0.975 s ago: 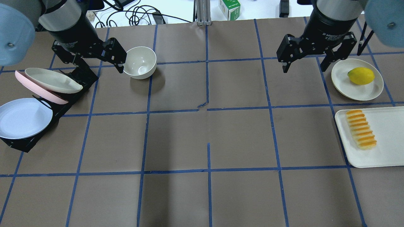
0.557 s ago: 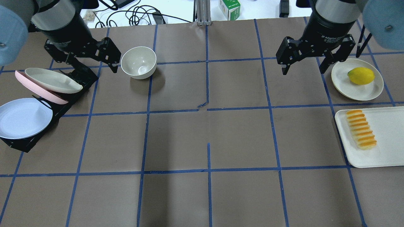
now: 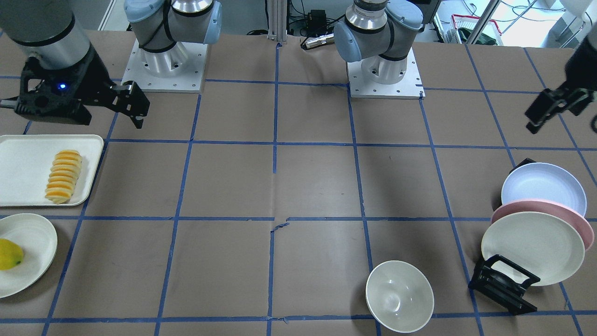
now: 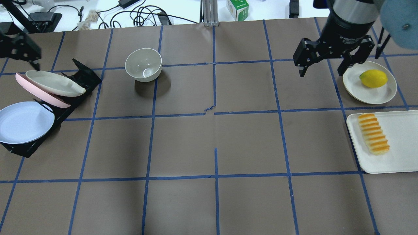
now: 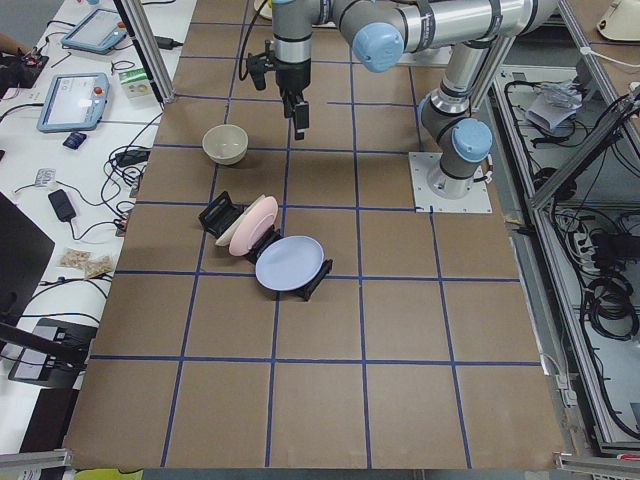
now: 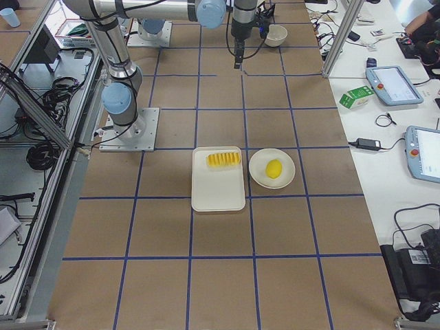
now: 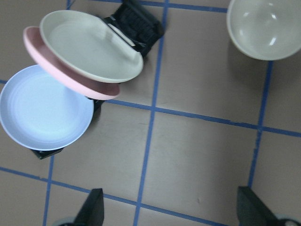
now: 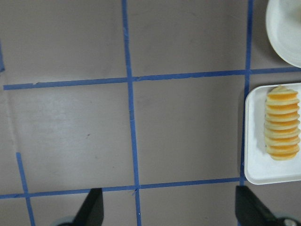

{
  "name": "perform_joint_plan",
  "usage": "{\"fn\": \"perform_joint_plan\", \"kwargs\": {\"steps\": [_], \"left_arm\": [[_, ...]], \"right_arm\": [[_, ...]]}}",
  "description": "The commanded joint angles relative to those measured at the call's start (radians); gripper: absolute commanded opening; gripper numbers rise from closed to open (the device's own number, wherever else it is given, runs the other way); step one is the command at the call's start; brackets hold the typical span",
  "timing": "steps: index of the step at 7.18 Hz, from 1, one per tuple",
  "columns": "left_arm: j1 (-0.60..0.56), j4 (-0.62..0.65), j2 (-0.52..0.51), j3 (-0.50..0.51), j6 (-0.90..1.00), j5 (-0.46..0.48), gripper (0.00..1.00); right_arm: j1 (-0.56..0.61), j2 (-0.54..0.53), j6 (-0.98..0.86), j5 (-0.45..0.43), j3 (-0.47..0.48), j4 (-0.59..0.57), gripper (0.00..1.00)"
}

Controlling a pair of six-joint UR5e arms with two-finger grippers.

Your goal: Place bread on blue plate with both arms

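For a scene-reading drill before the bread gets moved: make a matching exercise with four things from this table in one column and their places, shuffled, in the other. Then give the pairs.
Things
1. bread
2. blue plate
3. lemon
4. bowl

Places
A. propped in the black rack
B. standing by itself on the brown table
C. lying on the white tray
D. on a flat cream plate

Pairs: 1-C; 2-A; 3-D; 4-B
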Motion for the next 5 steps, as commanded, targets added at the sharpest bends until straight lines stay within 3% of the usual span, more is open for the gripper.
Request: {"fn": "perform_joint_plan", "kwargs": {"steps": [1, 2, 4, 5], "left_arm": [[0.28, 0.216, -0.093, -0.056, 0.132, -0.036, 1.0], [0.304, 0.267, -0.151, -0.076, 0.135, -0.044, 1.0], [0.333, 0.289, -0.277, -0.073, 0.141, -0.12, 1.0], [0.36, 0.296, -0.318, -0.087, 0.144, -0.148, 1.0]], "right_arm": [[-0.162, 0.04, -0.115, -0.095, 0.055, -0.074, 1.0], [-0.187, 0.069, -0.201, -0.116, 0.096, -0.211, 1.0], [-0.329, 0.103, -0.405, -0.096, 0.212, -0.297, 1.0], [-0.395, 0.13, -0.498, -0.096, 0.271, -0.416, 1.0]]}}
